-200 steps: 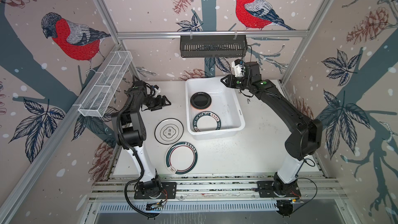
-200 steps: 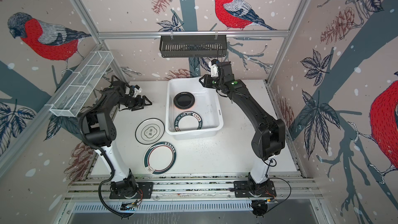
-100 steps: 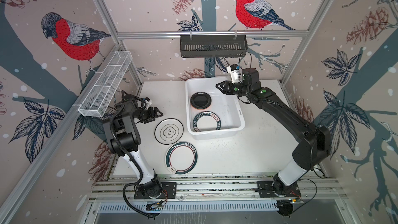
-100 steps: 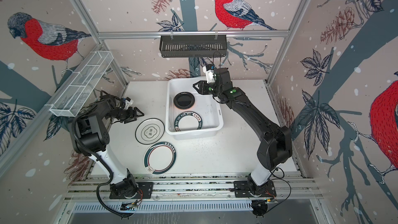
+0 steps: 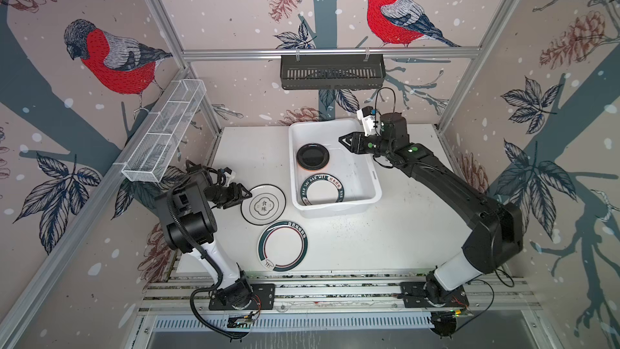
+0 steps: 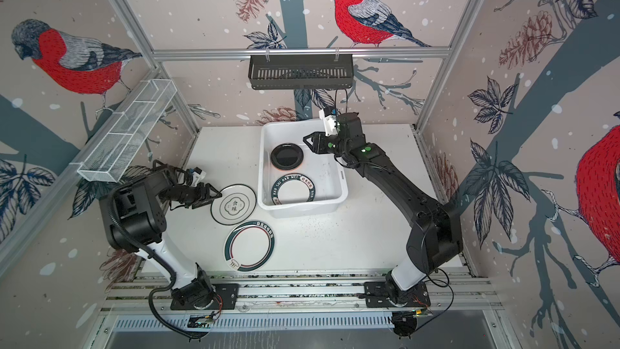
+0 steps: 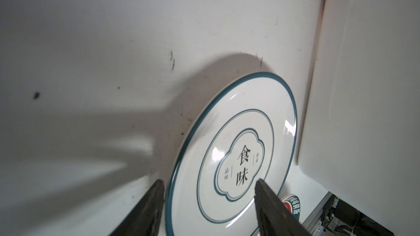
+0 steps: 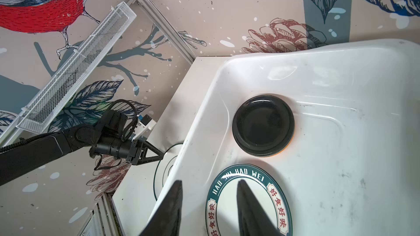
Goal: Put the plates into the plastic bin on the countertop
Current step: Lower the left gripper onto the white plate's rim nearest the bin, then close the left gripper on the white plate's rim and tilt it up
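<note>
- The plastic bin point(image 5: 335, 209) stands at the far edge of the countertop point(image 5: 385, 236), a little right of its middle.
- Two plates show face-up on the bin floor. The black plate point(image 5: 312, 156) lies toward the far left corner of the bin, and an orange plate point(image 8: 290, 144) shows as a thin edge beneath it. The lettered plate point(image 5: 322, 189), with a dark green band reading HAO WEI, lies toward the near wall of the bin.
- Two plates lie flat on the countertop, outside the bin. The thin-rimmed plate point(image 5: 263, 204), which is white with characters at its centre, lies just beside the bin's near left corner. The green-ringed plate point(image 5: 282, 246) lies toward the near edge of the countertop, just beside the thin-rimmed plate.
- The left gripper point(image 5: 246, 194) is at the left rim of the thin-rimmed plate. In the left wrist view its fingers point(image 7: 156, 200) are spread: one is on the countertop side of the rim and the other is over the plate face. The rim is between them and is not clamped.
- The right gripper point(image 5: 344, 139) is above the far right part of the bin. In the right wrist view its fingers point(image 8: 250, 207) are apart with nothing between them.
</note>
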Controlling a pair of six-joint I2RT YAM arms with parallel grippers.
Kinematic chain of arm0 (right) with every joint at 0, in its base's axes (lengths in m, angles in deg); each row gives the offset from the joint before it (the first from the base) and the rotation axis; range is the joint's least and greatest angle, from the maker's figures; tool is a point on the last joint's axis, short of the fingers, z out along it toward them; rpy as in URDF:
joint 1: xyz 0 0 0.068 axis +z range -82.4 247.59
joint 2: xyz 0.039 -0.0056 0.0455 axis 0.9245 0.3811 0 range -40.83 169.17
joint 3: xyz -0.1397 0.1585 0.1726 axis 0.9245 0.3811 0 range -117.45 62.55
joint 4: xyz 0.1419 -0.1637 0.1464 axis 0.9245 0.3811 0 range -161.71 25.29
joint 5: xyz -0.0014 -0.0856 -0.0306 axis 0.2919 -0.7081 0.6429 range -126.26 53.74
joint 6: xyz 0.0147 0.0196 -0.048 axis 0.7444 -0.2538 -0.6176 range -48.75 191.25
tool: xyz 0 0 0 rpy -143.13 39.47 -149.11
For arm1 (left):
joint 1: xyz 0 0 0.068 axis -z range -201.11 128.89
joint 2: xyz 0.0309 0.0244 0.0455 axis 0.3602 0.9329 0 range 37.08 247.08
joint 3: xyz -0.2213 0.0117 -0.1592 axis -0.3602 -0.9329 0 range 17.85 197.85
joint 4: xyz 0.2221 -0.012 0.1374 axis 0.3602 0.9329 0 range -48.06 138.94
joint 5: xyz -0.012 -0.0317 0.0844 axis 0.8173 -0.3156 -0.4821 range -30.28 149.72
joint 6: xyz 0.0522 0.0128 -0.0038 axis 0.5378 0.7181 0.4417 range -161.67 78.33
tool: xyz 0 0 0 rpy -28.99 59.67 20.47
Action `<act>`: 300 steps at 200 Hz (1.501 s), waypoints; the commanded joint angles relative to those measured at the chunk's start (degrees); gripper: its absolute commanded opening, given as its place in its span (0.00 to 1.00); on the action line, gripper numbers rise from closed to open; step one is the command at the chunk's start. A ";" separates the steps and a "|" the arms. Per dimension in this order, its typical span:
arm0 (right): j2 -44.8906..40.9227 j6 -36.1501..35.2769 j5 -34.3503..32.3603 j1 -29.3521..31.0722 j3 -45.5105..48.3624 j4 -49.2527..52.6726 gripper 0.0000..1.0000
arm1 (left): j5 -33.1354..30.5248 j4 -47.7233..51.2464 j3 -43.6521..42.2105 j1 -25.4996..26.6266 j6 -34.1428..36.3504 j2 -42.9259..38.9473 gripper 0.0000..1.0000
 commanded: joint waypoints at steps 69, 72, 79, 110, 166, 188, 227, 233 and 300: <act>-0.98 1.13 1.52 0.03 2.33 -4.39 0.41 | 3.22 -2.42 -1.86 -0.92 1.66 2.43 0.63; -1.06 1.15 1.54 0.07 2.43 -4.47 0.41 | 3.47 -2.58 -2.01 -0.99 1.66 2.53 0.63; -1.11 1.24 1.55 0.01 2.70 -4.51 0.41 | 3.79 -2.83 -2.10 -1.07 1.66 2.76 0.62; -1.70 1.71 1.54 0.07 3.48 -4.80 0.41 | 5.34 -3.83 -2.64 -1.35 1.97 3.61 0.59; -0.77 2.43 2.39 0.04 4.01 -5.96 0.41 | 7.25 -5.53 -3.26 -1.99 1.92 5.53 0.48; -0.30 2.56 2.52 0.07 4.29 -6.47 0.41 | 7.40 -6.50 -3.41 -2.24 1.69 5.68 0.45; 0.51 2.83 2.81 0.07 4.56 -7.21 0.40 | 9.15 -6.86 -3.14 -2.60 1.74 6.66 0.32; 0.63 2.84 2.88 0.00 4.57 -7.22 0.40 | 9.37 -6.91 -2.98 -2.59 1.66 6.76 0.31; 2.02 3.08 3.31 -0.15 4.32 -8.35 0.40 | 10.80 -10.04 -1.79 -2.73 -1.22 7.11 0.17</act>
